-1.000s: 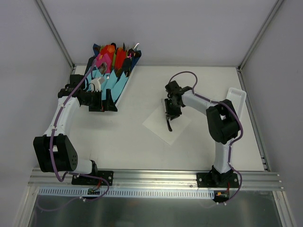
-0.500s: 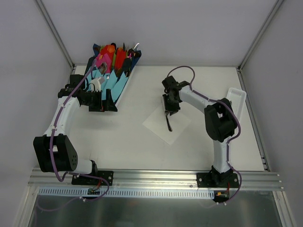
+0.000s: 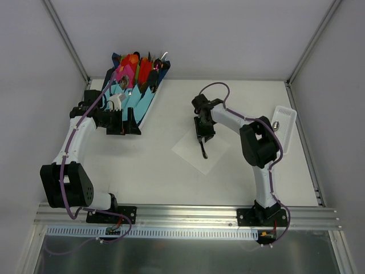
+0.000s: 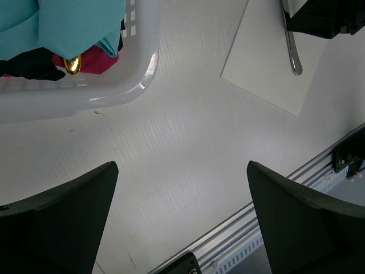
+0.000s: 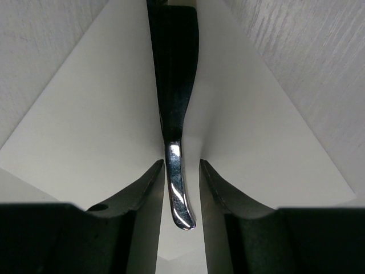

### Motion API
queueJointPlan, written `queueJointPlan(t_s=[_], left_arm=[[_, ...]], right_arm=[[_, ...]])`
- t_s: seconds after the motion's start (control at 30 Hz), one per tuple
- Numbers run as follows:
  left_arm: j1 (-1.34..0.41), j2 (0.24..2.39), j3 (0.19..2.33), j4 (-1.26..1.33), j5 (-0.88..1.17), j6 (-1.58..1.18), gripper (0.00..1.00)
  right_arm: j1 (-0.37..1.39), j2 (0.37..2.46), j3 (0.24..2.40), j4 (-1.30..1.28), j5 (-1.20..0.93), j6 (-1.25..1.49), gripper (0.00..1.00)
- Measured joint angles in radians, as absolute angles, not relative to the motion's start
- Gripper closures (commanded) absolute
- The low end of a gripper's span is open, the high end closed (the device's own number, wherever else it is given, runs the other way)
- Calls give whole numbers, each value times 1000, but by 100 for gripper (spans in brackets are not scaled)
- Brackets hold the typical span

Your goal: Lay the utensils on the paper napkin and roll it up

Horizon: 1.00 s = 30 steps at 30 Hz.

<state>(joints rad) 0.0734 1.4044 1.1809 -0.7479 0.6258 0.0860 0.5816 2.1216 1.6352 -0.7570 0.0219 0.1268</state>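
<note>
Napkin [image 3: 191, 149]: white, flat on the table [image 3: 159, 171], a bit toward 3 o'clock from the middle.
Right claw [image 5: 181, 171]: over the napkin's 12 o'clock side, open just a little. Its fingers sit on both sides of the utensil's end and do not touch it.
Left claw [image 4: 181, 188]: far off at 9 o'clock, wide open, holding nothing.
Utensil [image 3: 203, 149]: dark and thin, lying on the napkin, pointing 12 to 6 o'clock.
</note>
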Motion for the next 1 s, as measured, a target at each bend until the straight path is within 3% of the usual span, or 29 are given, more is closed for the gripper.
queueJointPlan(t_s=[0.53, 0.73, 0.87, 1.0], left_arm=[[73, 1412, 1181, -749, 620, 86, 1], [73, 1412, 1181, -749, 619, 87, 1], [73, 1412, 1181, -750, 619, 87, 1], [73, 1412, 1181, -750, 619, 87, 1]], right_arm=[[602, 2158, 1685, -776, 46, 127, 69], [602, 2172, 1694, -783, 57, 125, 80], [602, 2172, 1695, -786, 65, 127, 98], [602, 2172, 1695, -786, 66, 127, 100]])
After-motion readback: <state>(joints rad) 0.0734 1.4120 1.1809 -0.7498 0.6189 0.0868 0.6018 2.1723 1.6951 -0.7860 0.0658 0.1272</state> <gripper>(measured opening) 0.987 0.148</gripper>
